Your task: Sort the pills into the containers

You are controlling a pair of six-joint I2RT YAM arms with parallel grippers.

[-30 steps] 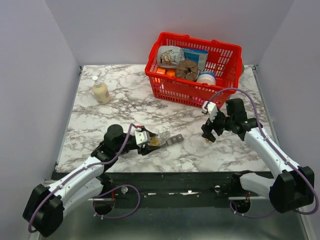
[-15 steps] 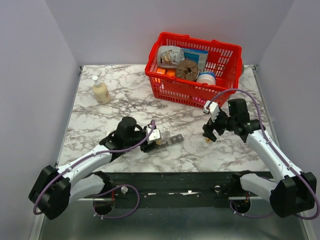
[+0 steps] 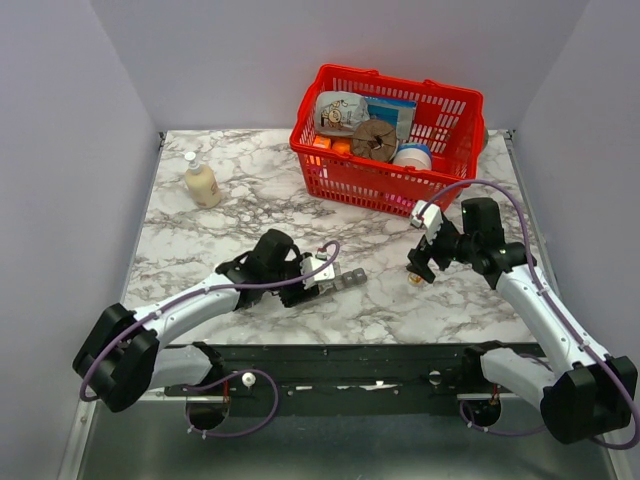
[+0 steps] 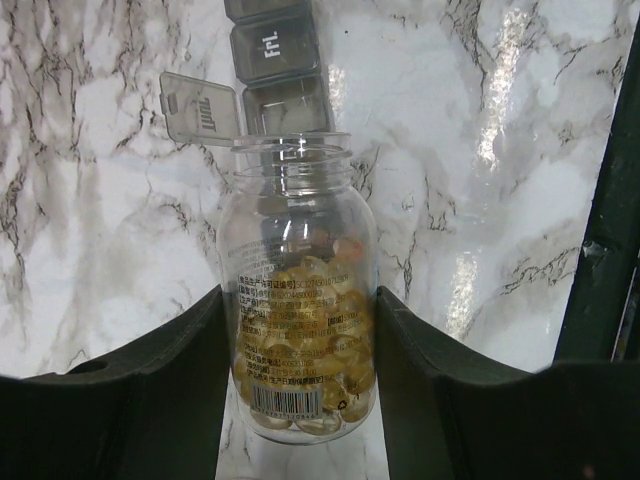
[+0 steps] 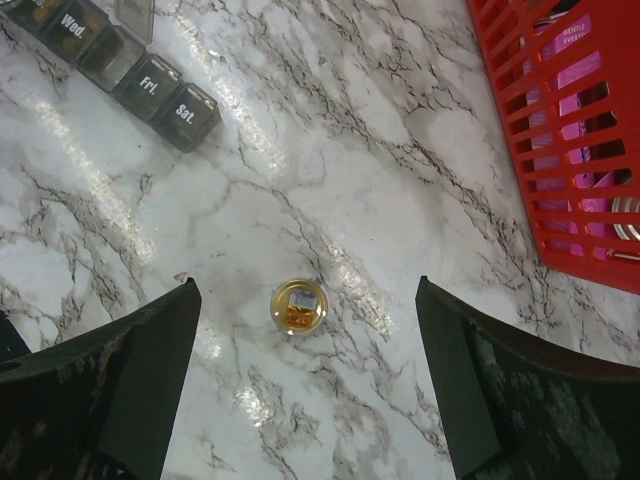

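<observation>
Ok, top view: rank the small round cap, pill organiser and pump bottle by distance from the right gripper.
1. small round cap, just beneath the right gripper.
2. pill organiser, to its left, mid-table.
3. pump bottle, far left, toward the back.

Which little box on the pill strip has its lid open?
The box beside Fri., right at the bottle's mouth. Its lid sticks out sideways; Fri. and Sat. are shut.

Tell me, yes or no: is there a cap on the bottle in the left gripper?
No, the bottle has a bare, open threaded mouth.
</observation>
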